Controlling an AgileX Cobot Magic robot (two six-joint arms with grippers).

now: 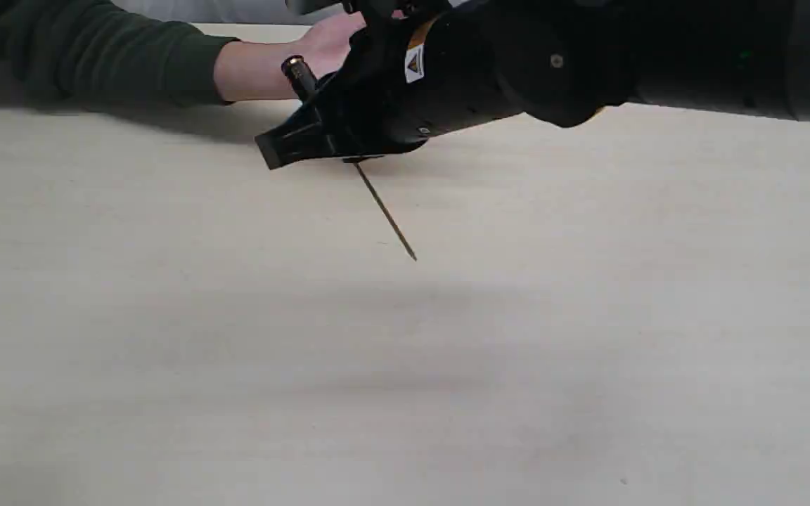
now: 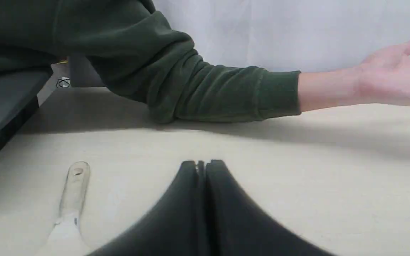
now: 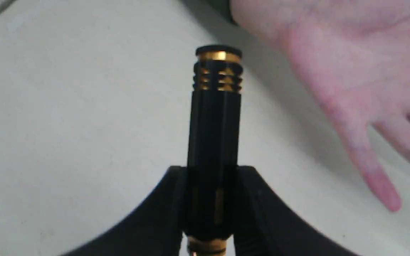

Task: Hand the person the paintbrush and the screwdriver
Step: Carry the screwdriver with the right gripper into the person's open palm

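Observation:
The screwdriver (image 1: 385, 214) hangs tilted above the table, its black handle (image 3: 215, 117) with the gold collar clamped between the fingers of my right gripper (image 3: 212, 170), which is shut on it. Its thin shaft points down toward the near side. My right gripper (image 1: 304, 138) has reached across to the far left-centre, just beside the person's open palm (image 3: 351, 71). The person's hand (image 1: 328, 42) and green sleeve (image 2: 190, 89) rest at the far edge. The paintbrush (image 2: 73, 188) lies flat beside my left gripper (image 2: 202, 164), which is shut with nothing in it; only the brush's clear plastic handle shows clearly.
The pale table (image 1: 405, 365) spreads wide toward the near side. A dark grey slab (image 2: 2, 103) stands at the table's edge beyond the brush. A white wall (image 2: 279, 32) rises behind the person's arm.

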